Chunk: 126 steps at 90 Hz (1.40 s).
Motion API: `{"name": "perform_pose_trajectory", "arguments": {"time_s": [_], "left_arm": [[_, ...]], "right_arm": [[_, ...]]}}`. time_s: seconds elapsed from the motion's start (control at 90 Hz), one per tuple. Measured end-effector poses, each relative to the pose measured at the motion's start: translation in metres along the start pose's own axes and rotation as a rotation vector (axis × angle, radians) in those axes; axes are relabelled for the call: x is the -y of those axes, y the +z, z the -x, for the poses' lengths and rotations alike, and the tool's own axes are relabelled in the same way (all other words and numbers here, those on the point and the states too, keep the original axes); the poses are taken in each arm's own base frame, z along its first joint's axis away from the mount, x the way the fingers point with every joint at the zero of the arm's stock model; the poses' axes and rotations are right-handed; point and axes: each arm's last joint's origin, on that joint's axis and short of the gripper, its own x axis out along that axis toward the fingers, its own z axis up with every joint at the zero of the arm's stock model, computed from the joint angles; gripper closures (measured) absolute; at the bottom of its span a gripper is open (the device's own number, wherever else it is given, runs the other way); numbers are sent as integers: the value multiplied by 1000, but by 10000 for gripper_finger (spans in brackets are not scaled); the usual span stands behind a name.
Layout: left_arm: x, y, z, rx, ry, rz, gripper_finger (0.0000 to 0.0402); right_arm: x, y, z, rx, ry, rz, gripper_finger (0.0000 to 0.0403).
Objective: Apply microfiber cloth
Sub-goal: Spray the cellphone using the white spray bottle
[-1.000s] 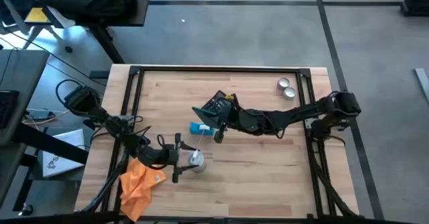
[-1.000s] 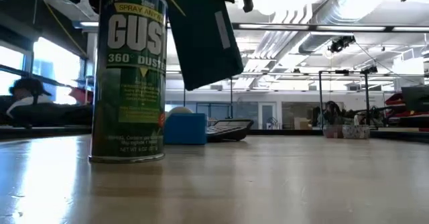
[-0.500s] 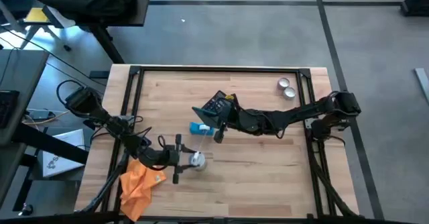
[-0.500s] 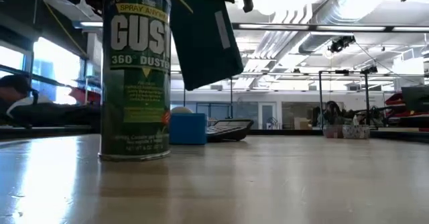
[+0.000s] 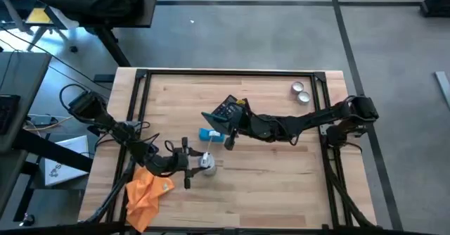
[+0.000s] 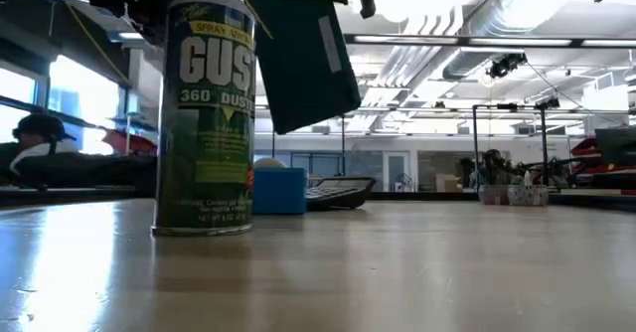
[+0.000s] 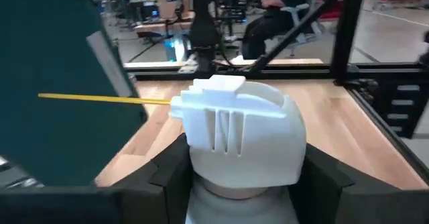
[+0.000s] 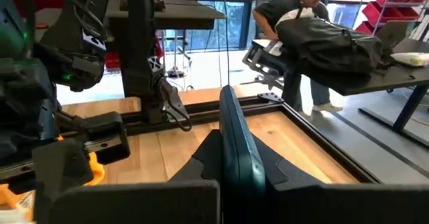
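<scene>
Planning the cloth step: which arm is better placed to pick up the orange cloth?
Left, probably. The left pincer is beside the microfiber cloth, though shut on the duster can. The right pincer is farther off, holding a dark teal card.

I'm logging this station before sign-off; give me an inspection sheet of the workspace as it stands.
Surface: wooden table, dark frame rails around it.
Job's things: microfiber cloth crumpled at the near left corner, untouched.
Clutter: duster can upright; blue box; calculator; two small tins at the far right.
Tools: left tool shut on the duster can; right tool shut on a dark teal card, held above the table.
Cables: looped beside the left arm's base.
Surroundings: seated person, desks, chair.
</scene>
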Motion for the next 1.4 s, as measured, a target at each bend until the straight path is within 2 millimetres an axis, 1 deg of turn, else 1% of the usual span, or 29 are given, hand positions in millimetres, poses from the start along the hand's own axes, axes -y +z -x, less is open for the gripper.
{"name": "perform_pose_trajectory", "arguments": {"time_s": [0.211, 0.356, 0.567, 0.611, 0.756, 0.844, 0.944, 1.089, 1.311, 1.4], "left_arm": [[1, 0, 1, 2, 12, 8, 236], [2, 0, 1, -2, -19, 5, 236], [2, 0, 2, -2, -21, 3, 236], [2, 0, 2, -2, -22, 4, 222], [2, -1, 2, -9, -28, 0, 139], [2, -1, 2, -7, -28, 1, 115], [2, -1, 2, -7, -28, 1, 108], [2, -1, 2, -5, -30, -35, 106], [2, -1, 1, -4, -43, -85, 105], [2, -1, 1, -4, -43, -86, 111]], "right_arm": [[0, 0, 0, -4, 0, 3, 402], [0, 0, 0, -4, 0, 3, 402], [0, 0, 0, -3, 0, 1, 402], [0, 0, 0, -3, 0, 1, 402], [0, 0, 0, -3, 0, 1, 402], [0, 0, 0, -4, -1, 1, 402], [0, 0, 0, -4, -6, 0, 402], [3, 1, 1, -1, -65, -15, 402], [2, 2, 3, -4, -46, -15, 402], [1, 2, 4, -11, -43, -20, 402]]}}
